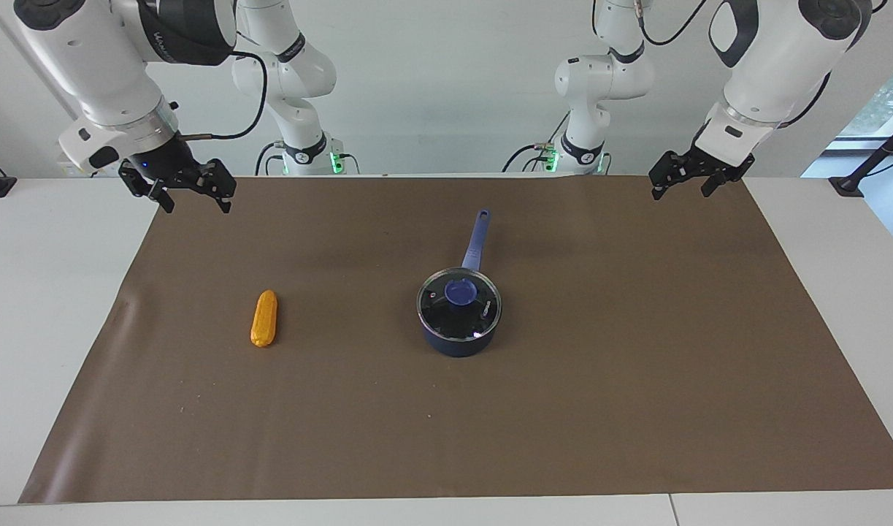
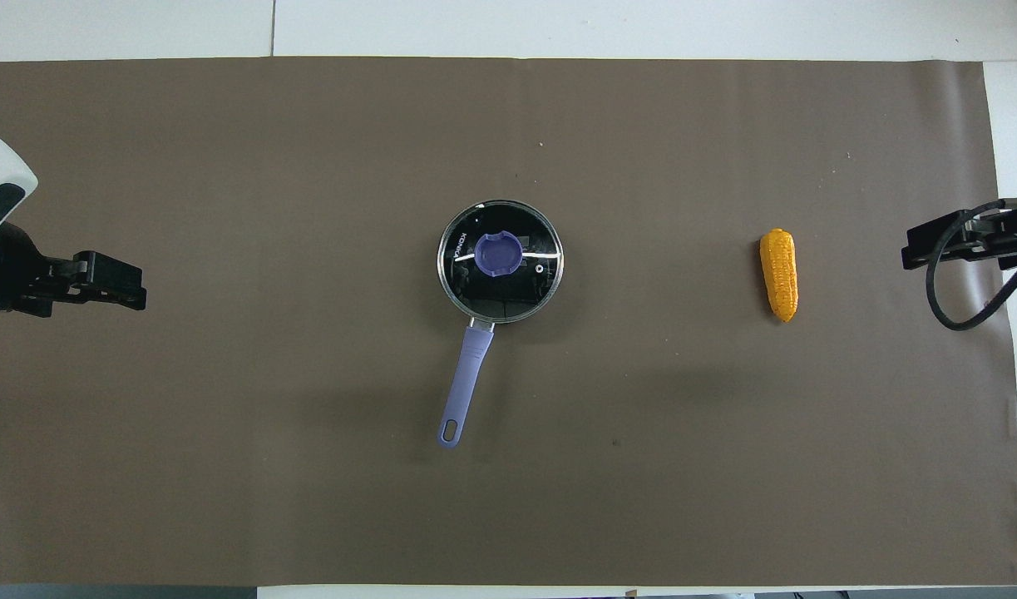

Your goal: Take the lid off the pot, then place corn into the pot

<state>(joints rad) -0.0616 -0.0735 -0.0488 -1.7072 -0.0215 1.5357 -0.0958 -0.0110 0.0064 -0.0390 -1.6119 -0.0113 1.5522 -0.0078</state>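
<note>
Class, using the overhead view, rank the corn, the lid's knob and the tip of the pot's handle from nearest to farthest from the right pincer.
1. Corn: toward the right arm's end, closest to the right pincer.
2. Lid knob: mid-table, on the pot.
3. Handle tip: nearer the robots than the knob, slightly farther from the pincer.

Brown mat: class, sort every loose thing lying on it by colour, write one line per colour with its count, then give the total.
Blue: 1, the pot, handle pointing toward the robots.
Clear glass with a blue knob: 1, the lid, sitting on the pot.
Yellow-orange: 1, the corn, apart from the pot toward the right arm's end.
Total: 3
</note>
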